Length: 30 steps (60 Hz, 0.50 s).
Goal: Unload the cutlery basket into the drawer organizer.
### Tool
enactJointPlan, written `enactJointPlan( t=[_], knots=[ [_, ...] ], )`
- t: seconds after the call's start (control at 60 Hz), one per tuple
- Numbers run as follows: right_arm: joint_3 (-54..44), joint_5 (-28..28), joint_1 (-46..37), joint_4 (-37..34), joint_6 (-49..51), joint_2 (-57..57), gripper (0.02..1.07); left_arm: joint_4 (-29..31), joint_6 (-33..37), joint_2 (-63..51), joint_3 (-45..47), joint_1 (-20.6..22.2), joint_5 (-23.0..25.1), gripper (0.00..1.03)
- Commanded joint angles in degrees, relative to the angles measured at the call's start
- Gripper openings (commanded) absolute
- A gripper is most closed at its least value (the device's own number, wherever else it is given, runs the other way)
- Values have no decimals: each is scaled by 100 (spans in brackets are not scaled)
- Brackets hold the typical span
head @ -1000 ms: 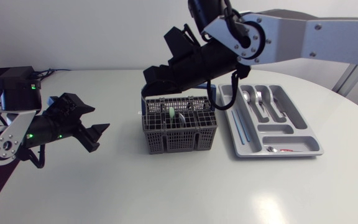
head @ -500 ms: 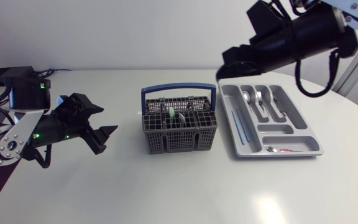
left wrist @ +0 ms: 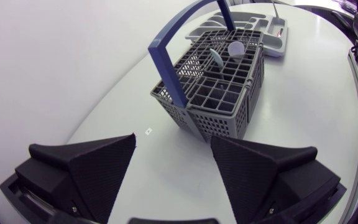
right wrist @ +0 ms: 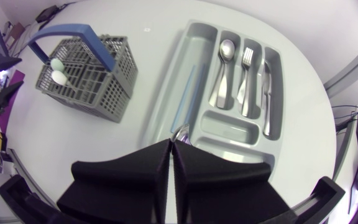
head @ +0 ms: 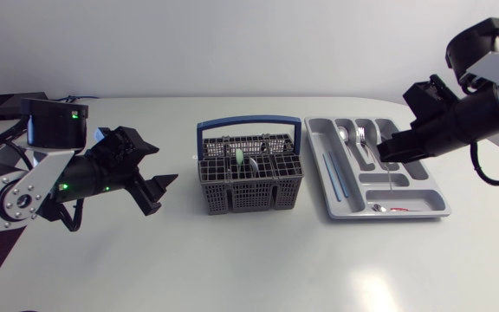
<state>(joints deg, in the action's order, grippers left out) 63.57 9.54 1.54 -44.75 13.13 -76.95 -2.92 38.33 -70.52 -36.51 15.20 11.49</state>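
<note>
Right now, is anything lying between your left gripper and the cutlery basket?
No, just bare table with one tiny mark on it. The left wrist view shows that stretch ahead of the open left gripper, up to the cutlery basket.

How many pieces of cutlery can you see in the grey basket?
2. One pale green piece and one white piece stand side by side near the middle of the basket; more may hide lower down.

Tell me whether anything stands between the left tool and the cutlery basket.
Nothing visible does. The left tool is open and faces the cutlery basket, with only bare table between them.
</note>
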Motion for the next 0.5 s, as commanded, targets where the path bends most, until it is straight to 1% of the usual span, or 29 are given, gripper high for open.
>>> enactJointPlan(
  t=[0.0,0.067,0.183,0.267,0.35,0.417,0.483],
  knots=[
    [-284,-233,-198,133,313,-145,7,37,-97,30,-181,53,-59,85],
    [-451,-585,-268,371,419,-233,7,46,-106,30,-181,79,-76,85],
    [-662,-954,-462,582,542,-567,7,54,-132,38,-181,176,-129,85],
    [-794,-1279,-567,995,604,-804,7,72,-176,38,-216,255,-173,85],
    [-811,-1350,-629,1118,665,-1086,8,90,-194,38,-242,343,-226,85],
    [-961,-1684,-629,1461,709,-1209,7,98,-212,56,-242,361,-261,85],
    [-987,-1771,-620,1584,753,-1428,7,107,-203,56,-251,361,-278,85]
  ],
)
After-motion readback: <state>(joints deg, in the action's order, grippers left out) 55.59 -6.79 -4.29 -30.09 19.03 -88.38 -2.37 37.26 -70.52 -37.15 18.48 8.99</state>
